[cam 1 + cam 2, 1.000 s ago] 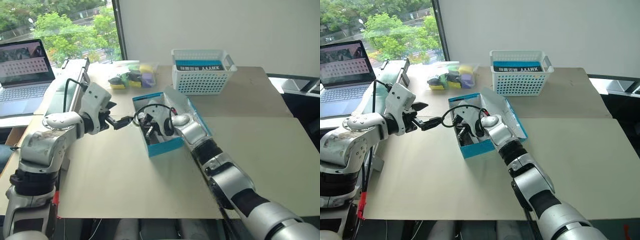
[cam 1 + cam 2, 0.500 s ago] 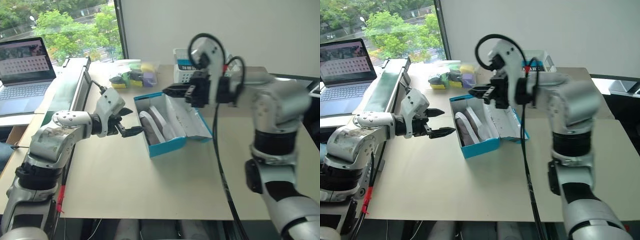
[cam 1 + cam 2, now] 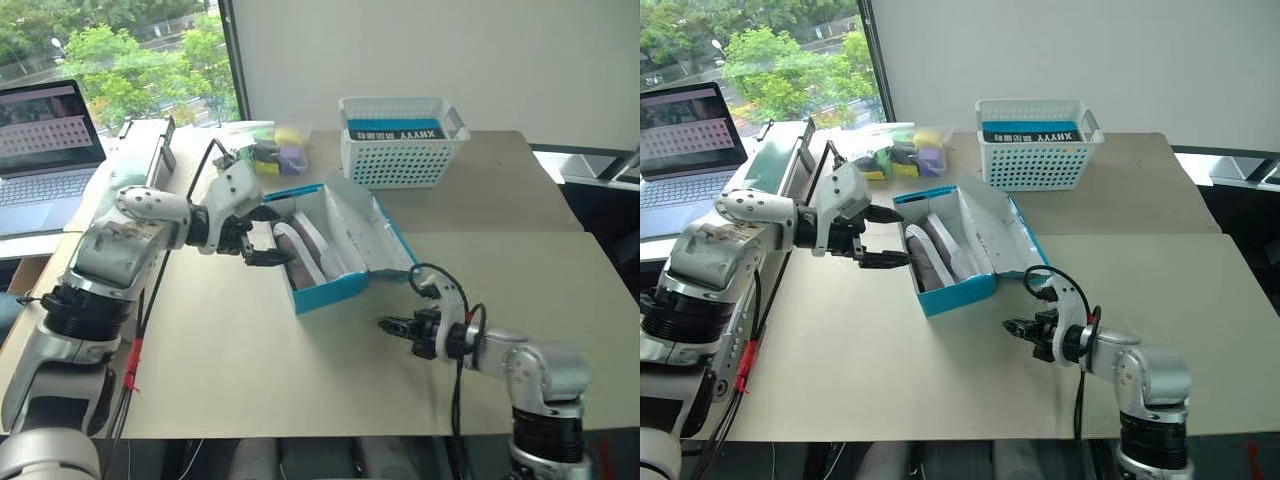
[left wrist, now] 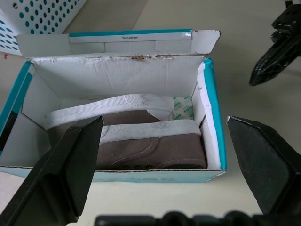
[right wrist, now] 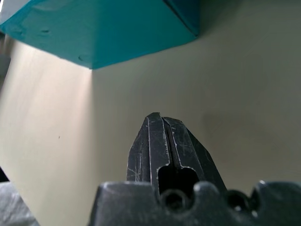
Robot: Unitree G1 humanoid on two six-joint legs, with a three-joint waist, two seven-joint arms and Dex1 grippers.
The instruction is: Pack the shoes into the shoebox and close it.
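Inside the open cyan-blue cardboard shoebox (image 3: 340, 245) lie both grey-brown sneakers (image 4: 150, 141); lid unclosed, left tool (image 3: 268, 236) spread, right tool (image 3: 392, 324) pinched empty.

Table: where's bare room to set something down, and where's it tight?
Free: the table in front of the shoebox, between it and the near edge, and the right half past the right gripper. Crowded: far edge, with the white basket and the bagged items; the left gripper flanks the box's left.
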